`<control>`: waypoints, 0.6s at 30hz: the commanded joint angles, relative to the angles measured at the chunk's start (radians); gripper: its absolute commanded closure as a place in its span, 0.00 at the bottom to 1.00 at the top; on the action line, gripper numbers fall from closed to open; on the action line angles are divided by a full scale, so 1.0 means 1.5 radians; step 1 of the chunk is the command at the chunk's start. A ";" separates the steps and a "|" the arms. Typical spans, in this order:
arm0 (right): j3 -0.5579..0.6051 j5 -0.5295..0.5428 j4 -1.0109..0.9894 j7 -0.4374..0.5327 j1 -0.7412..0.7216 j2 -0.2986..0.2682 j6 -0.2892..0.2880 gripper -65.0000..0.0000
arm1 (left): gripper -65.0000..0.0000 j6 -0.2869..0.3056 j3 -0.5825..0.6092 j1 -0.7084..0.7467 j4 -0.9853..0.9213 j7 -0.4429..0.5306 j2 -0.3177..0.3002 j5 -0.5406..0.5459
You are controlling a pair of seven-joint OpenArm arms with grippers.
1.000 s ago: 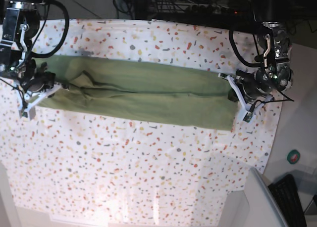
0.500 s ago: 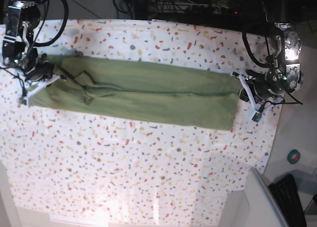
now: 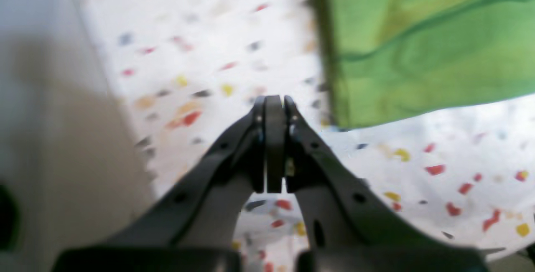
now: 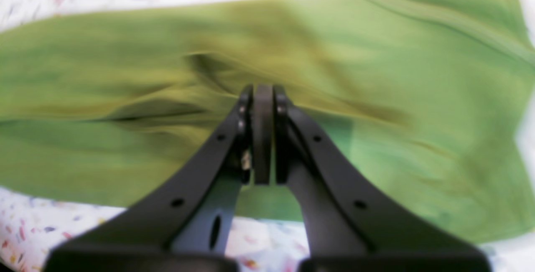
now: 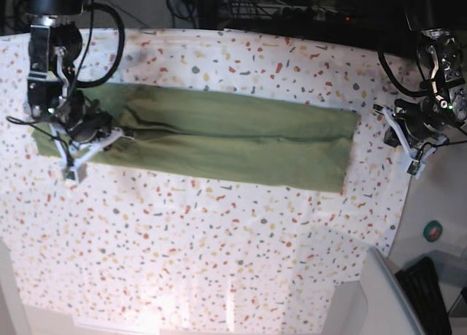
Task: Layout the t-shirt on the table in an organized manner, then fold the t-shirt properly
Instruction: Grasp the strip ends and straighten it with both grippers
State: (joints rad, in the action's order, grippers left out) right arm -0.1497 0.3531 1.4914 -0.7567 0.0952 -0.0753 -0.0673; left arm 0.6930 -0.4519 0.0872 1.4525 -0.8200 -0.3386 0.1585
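Left wrist view: left tool (image 3: 273,109) clenched with nothing between its pads, hovering over bare speckled worktop (image 3: 200,54) near its edge, just beside the olive t-shirt (image 3: 426,42) hem corner but apart from it (likely clear of the cloth so the next fold can be set up). Right wrist view: right tool (image 4: 263,96) also clenched; it sits over the wrinkled shirt cloth, blurred, and no cloth shows between the pads, so probably empty. Base view: t-shirt (image 5: 219,138) lies as a long narrow band across the far half of the worktop (image 5: 219,240), sides seemingly folded in lengthwise, still creased at the end under the right tool (image 5: 95,141); left tool (image 5: 408,141) off the other end. Judgement: lengthwise fold done, crosswise fold not yet. No brand, label or readable writing anywhere.
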 commanded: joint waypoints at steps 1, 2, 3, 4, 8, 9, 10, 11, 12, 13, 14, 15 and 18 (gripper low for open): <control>0.005 -0.002 -0.013 0.010 -0.022 -0.006 0.002 1.00 | 1.00 0.003 -0.017 -0.006 0.012 0.010 -0.009 0.008; 0.010 -0.002 -0.042 0.012 -0.035 -0.004 0.002 1.00 | 1.00 0.003 -0.033 -0.006 0.011 0.010 -0.008 0.008; 0.011 -0.002 -0.069 0.013 -0.047 -0.003 0.002 1.00 | 1.00 0.003 -0.042 -0.005 0.011 0.010 -0.008 0.008; 0.011 -0.002 -0.088 0.014 -0.057 -0.002 0.002 1.00 | 1.00 0.003 -0.047 -0.005 0.011 0.010 -0.008 0.008; 0.011 -0.002 -0.058 0.009 -0.053 -0.003 0.002 1.00 | 0.71 0.003 -0.049 0.002 0.012 0.010 -0.008 0.008; 0.011 -0.002 -0.038 0.009 -0.039 -0.003 0.002 1.00 | 0.64 0.003 -0.047 0.004 0.016 0.010 -0.007 0.009; 0.011 -0.002 -0.018 0.009 -0.029 -0.002 0.002 1.00 | 0.58 0.003 -0.046 0.004 0.025 0.010 -0.006 0.009; 0.011 -0.002 0.001 0.009 -0.018 -0.001 0.002 1.00 | 0.50 0.003 -0.046 0.008 0.038 0.005 -0.002 0.011; 0.011 -0.002 0.018 0.009 -0.009 0.000 0.002 1.00 | 0.43 0.003 -0.046 0.011 0.051 -0.009 0.006 0.026; 0.012 -0.002 0.029 0.009 -0.001 0.001 0.002 1.00 | 0.38 0.003 -0.046 0.011 0.065 -0.025 0.009 0.047; 0.012 -0.002 0.041 0.014 0.007 0.001 0.002 1.00 | 0.35 0.003 -0.046 0.012 0.078 -0.042 0.009 0.074; 0.011 -0.002 0.055 0.015 0.013 0.001 0.000 1.00 | 0.34 0.003 -0.046 0.010 0.086 -0.056 0.009 0.102; 0.012 -0.002 0.100 0.015 0.022 0.000 -0.003 1.00 | 0.33 0.003 -0.043 -0.011 0.086 -0.080 0.008 0.154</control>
State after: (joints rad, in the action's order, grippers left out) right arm -0.1299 0.3370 1.6176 -0.7605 0.1455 -0.0708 -0.0635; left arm 0.6930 -0.5125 0.0841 1.5661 -0.9588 -0.3080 0.3748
